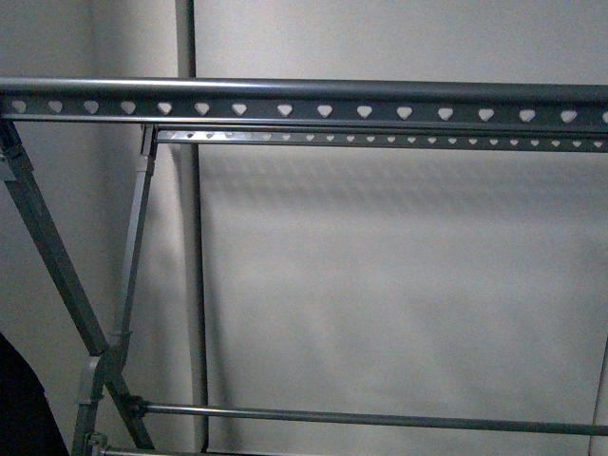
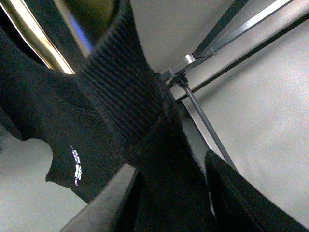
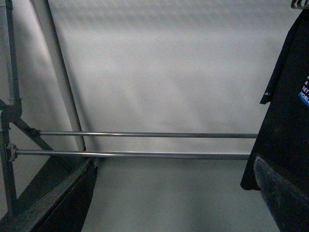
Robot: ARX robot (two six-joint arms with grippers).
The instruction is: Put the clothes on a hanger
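The hanger [image 1: 304, 100], a grey metal rack, fills the front view with two top rails punched with heart-shaped holes, slanted legs and a thin crossbar. A black edge of the clothes [image 1: 19, 408] shows at the lower left there. In the left wrist view my left gripper [image 2: 169, 193] is shut on the ribbed collar of the black clothes [image 2: 120, 101], with small print on the fabric, below the hanger's joint [image 2: 190, 60]. In the right wrist view my right gripper [image 3: 178, 193] is open and empty before the hanger's crossbars [image 3: 145, 154]. The clothes [image 3: 289, 96] hang beside it.
A plain pale wall [image 1: 399, 285] stands behind the rack. A grey vertical pipe [image 1: 195, 285] runs down the wall behind the left legs. A bright strip [image 2: 34, 34] shows in the left wrist view.
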